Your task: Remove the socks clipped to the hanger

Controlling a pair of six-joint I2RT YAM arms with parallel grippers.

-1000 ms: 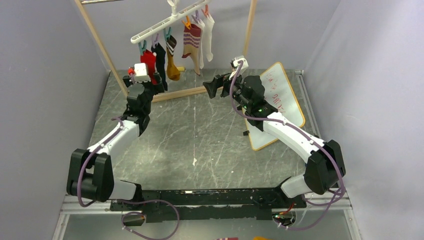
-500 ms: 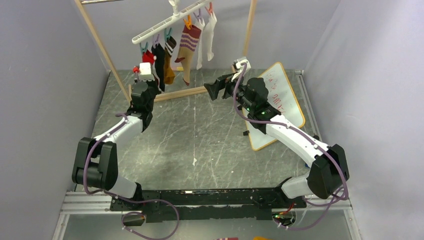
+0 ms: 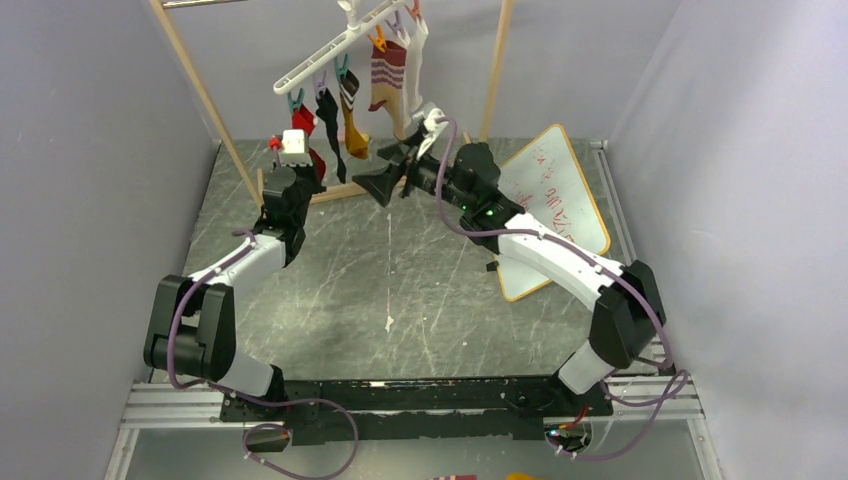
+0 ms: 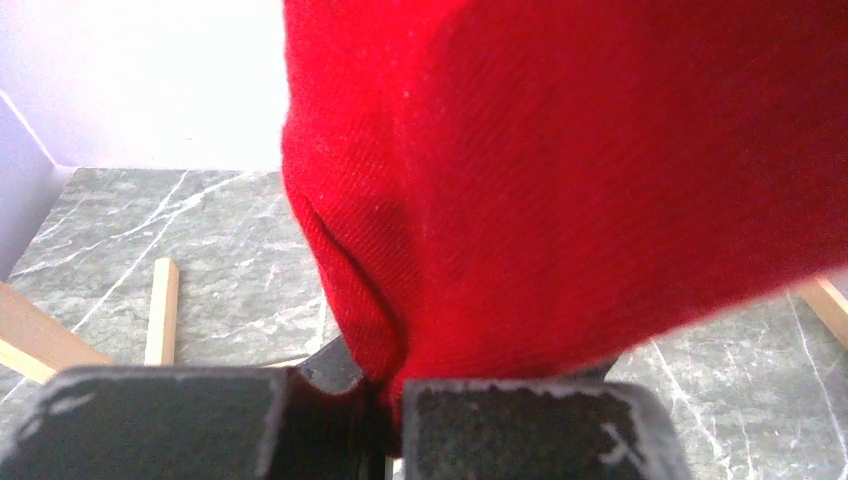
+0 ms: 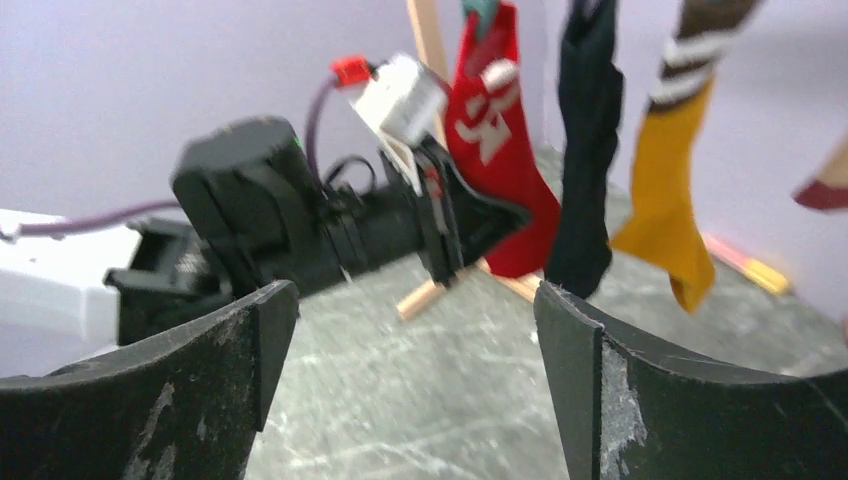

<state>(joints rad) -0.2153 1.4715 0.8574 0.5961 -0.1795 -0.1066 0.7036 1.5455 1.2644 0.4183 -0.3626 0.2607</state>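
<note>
Both arms stretch forward over the grey marbled desk (image 3: 400, 290). The left end effector (image 4: 385, 400) clamps the small red fabric sock (image 4: 560, 180). The right end effector (image 3: 385, 186) gapes wide nearby.

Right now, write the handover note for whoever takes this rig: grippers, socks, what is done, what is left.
The left gripper is shut on the lower end of the red sock.
The right gripper is open and empty, facing the black sock and the mustard sock.
The hanger hangs on the wooden rack. Those three, the striped sock and the white socks are all clipped to it.
Done: no sock is off yet.
Left: pull the red sock free, then the others.
</note>
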